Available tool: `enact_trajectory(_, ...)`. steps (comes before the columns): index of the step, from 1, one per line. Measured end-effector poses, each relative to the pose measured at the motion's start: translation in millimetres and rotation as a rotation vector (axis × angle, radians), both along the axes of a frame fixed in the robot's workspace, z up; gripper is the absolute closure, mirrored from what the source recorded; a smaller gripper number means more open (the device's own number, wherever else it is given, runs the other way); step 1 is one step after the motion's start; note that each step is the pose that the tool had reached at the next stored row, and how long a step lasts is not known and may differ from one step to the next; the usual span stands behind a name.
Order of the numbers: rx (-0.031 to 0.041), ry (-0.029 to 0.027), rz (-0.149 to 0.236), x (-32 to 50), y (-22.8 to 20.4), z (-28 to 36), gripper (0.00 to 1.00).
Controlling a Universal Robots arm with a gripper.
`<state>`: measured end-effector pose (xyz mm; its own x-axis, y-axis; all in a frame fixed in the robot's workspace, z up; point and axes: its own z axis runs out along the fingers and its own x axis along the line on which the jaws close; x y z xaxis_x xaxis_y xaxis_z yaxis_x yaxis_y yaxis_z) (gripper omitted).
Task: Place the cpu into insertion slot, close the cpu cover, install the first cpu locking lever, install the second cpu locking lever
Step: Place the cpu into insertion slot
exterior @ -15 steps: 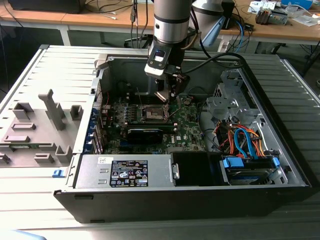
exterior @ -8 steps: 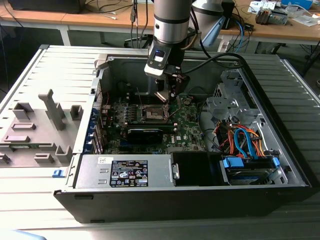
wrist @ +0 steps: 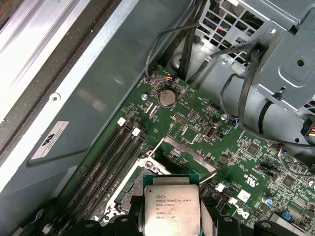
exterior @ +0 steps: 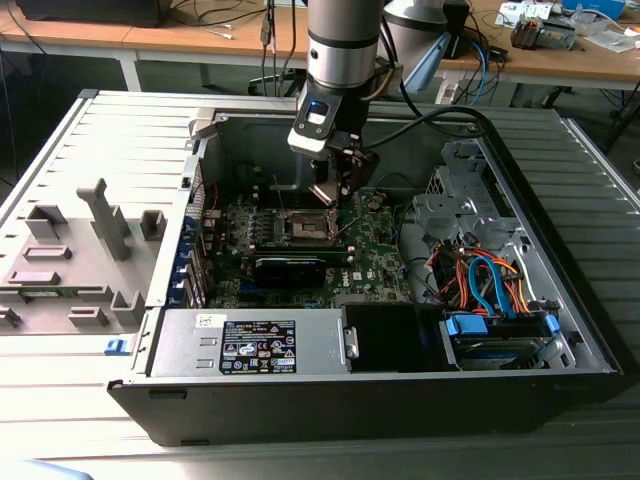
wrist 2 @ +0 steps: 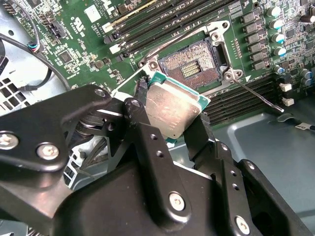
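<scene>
Two black fingers of the gripper are closed on the cpu, pinching it by opposite edges, silvery lid toward the second wrist camera. Handling, judged: light, thin and stiff. The lid is slick metal and the underside contacts are likely delicate, so an edge hold with modest squeeze suits it. The chip hangs in the air just short of the insertion slot and, as far as I can judge, is not touching it. The second wrist view gives the slot's dark centre lying bare, with a thin lever swung out beside it. The first wrist view looks flat onto the printed lid of the cpu, which covers part of the socket frame. The exterior view, farthest off, sets the gripper low over the green motherboard inside the open case.
</scene>
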<state>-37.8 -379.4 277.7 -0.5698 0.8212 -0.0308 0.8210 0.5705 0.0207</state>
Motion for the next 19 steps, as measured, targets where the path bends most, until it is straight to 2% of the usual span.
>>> enact_trajectory(19, -0.0038, 0.0, -0.011, 0.0, 0.0, -1.4, 0.45)
